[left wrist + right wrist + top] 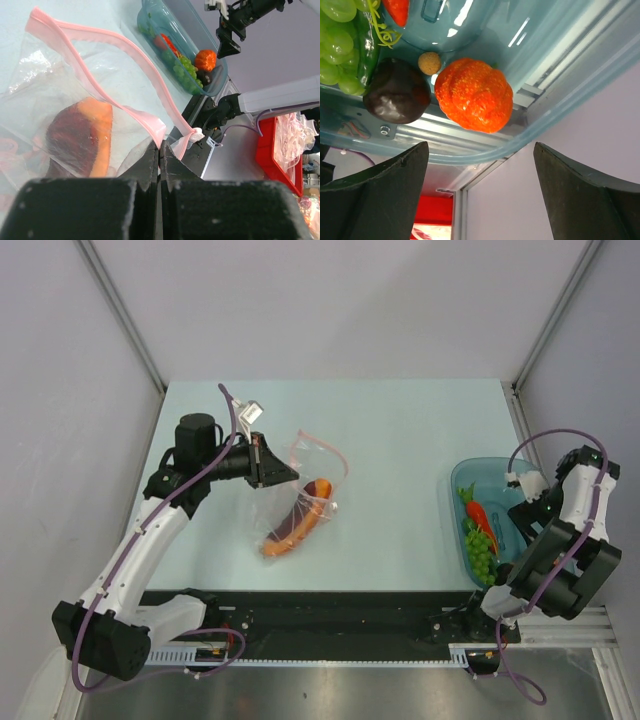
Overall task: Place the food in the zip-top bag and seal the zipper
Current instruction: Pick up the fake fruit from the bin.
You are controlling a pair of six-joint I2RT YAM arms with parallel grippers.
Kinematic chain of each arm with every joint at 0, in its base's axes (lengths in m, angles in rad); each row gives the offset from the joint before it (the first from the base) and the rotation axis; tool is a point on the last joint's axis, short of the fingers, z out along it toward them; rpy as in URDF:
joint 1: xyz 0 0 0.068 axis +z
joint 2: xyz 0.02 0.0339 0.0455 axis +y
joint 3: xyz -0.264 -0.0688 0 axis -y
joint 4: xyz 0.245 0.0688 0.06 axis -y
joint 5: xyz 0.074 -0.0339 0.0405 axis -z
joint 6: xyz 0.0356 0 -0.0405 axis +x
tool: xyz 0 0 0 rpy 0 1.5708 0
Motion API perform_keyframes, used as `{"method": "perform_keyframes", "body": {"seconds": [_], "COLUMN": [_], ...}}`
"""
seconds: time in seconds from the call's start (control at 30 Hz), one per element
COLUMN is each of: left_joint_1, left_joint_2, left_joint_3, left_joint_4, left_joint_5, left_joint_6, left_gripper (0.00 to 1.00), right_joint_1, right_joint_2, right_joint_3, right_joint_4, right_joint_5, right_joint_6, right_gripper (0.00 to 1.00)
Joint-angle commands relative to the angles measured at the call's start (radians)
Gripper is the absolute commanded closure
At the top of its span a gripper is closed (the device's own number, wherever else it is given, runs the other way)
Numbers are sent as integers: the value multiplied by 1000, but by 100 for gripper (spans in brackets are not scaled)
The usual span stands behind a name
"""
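We pinch the zipper (pixel 125 47) with our left gripper (pixel 160 150), jaws clamped together on the pink strip, so the bag (pixel 315 475) sits with its mouth lifted and gaping toward the bowl (pixel 470 462). The orange slice (pixel 80 137) lies inside, seen through the plastic. Our right gripper (pixel 477 147) hovers over the bowl's near corner with its jaws wide apart and nothing between them, probably lined up on the round fruit (pixel 475 95). The dark ball (pixel 397 97) sits near that fruit and the grapes (pixel 335 65) crowd beside it, while the bowl's wall stands close behind, leaving little room for a finger.
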Motion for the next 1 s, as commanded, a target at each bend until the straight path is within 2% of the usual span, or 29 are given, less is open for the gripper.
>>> {"method": "perform_keyframes", "body": {"seconds": [0.0,0.2,0.4,0.57,0.73,0.83,0.87,0.97], "left_joint_1": [-5,-5,-5,-5,-5,-5,-5,-5], "left_joint_2": [-6,-1,3,6,3,3,2,2], "left_joint_3": [40,46,40,45,45,43,41,43], "left_joint_4": [-10,-11,1,7,4,6,9,10], "left_joint_5": [-18,-17,-14,-17,-20,-20,-20,-18], "left_joint_6": [50,53,48,42,47,45,45,45], "left_gripper": [100,100,100,100,100,100,100,100], "right_joint_1": [15,26,33,49,61,66,66,66], "right_joint_2": [1,7,50,85,96,101,99,105], "right_joint_3": [-54,-184,-240,-249,-255,-258,-260,-261], "right_joint_4": [42,183,258,274,275,260,266,277], "right_joint_5": [30,120,157,154,155,160,162,172], "right_joint_6": [-57,-85,-94,-66,-54,-39,-37,-39], "right_gripper": [11,7,4,3,9,6,2,3]}}
